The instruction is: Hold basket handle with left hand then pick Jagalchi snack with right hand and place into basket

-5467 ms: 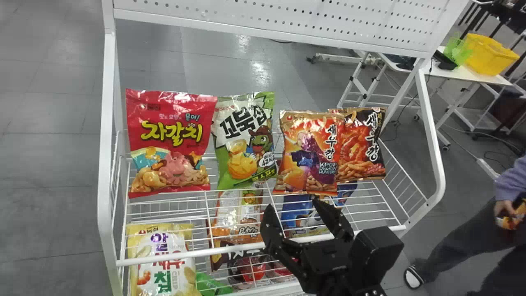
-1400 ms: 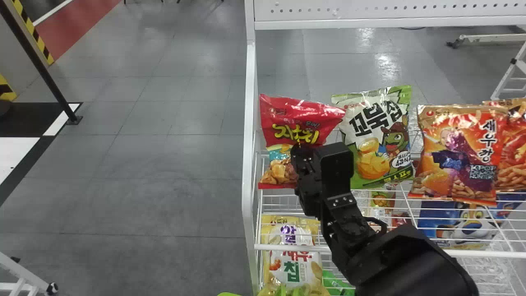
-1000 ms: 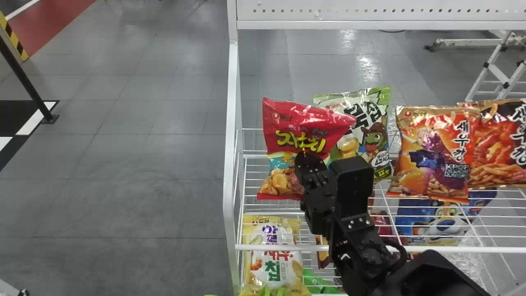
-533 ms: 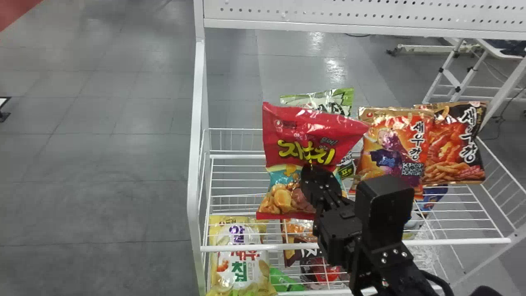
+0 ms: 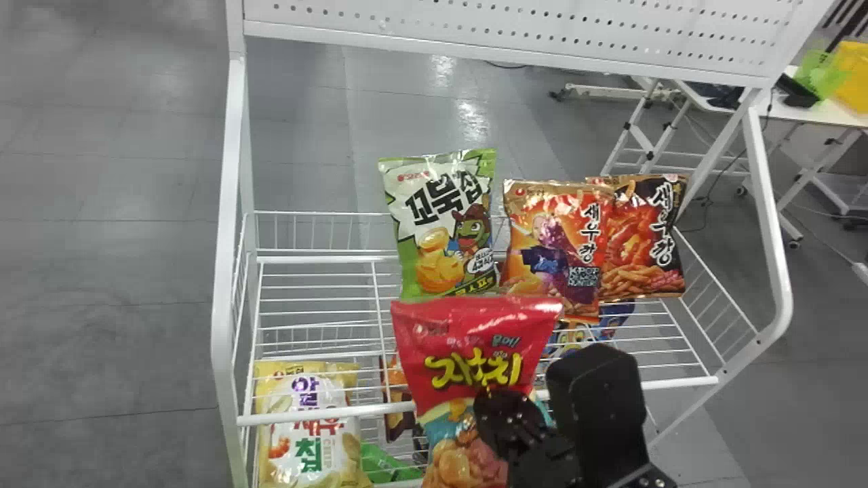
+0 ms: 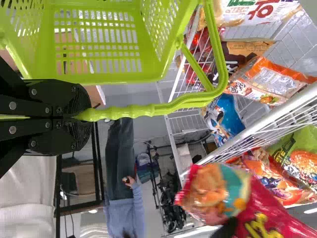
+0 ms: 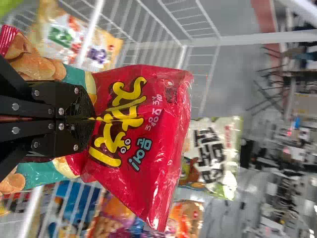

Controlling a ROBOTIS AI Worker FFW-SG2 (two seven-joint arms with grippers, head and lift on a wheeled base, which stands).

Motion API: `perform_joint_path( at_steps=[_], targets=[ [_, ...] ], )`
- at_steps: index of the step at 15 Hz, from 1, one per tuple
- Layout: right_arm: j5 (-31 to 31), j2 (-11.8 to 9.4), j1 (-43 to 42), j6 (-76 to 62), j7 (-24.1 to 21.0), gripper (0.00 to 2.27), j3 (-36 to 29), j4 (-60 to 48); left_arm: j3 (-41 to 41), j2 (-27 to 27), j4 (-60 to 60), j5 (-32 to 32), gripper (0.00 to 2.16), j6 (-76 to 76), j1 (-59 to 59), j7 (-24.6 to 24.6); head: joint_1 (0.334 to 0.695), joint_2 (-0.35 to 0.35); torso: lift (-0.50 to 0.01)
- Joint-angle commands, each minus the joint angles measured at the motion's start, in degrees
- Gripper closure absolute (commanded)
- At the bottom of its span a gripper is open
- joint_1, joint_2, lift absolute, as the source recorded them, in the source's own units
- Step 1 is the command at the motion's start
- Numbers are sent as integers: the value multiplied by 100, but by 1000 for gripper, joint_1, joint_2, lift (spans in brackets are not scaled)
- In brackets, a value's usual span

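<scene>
- Head cam: R gripper (image 5: 489, 401) has Jagalchi snack (image 5: 475, 332) up at rack (image 5: 325, 413) front!
- L wrist: L gripper (image 6: 83, 116) closed round basket handle (image 6: 133, 111); snack's outside basket (image 6: 104, 78).
- R wrist: R gripper (image 7: 91, 119) closed too, pinching snack mid-bag.

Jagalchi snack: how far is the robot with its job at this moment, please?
Done so far: the left gripper is shut on the basket handle, and the Jagalchi snack is picked. In hand: the right gripper pinches this bag in front of the white rack. Left: the bag is outside the green basket, so it must be placed inside.
</scene>
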Motion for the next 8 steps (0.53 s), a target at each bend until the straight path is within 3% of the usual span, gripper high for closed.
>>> perform_joint_path(
  at_steps=[1,4,8],
  targets=[
    [-102,6,32,966,0,2003,24,-175,-17,-20,7,1,1868,0,1,25,695,-295,-10],
    [-93,15,23,1546,18,2003,314,-113,-17,-20,25,1,1868,0,-17,34,695,-343,-10],
    [12,24,-100,1844,18,2003,842,458,-44,-20,78,-8,1868,-17,-87,61,695,-350,-10]
  ],
)
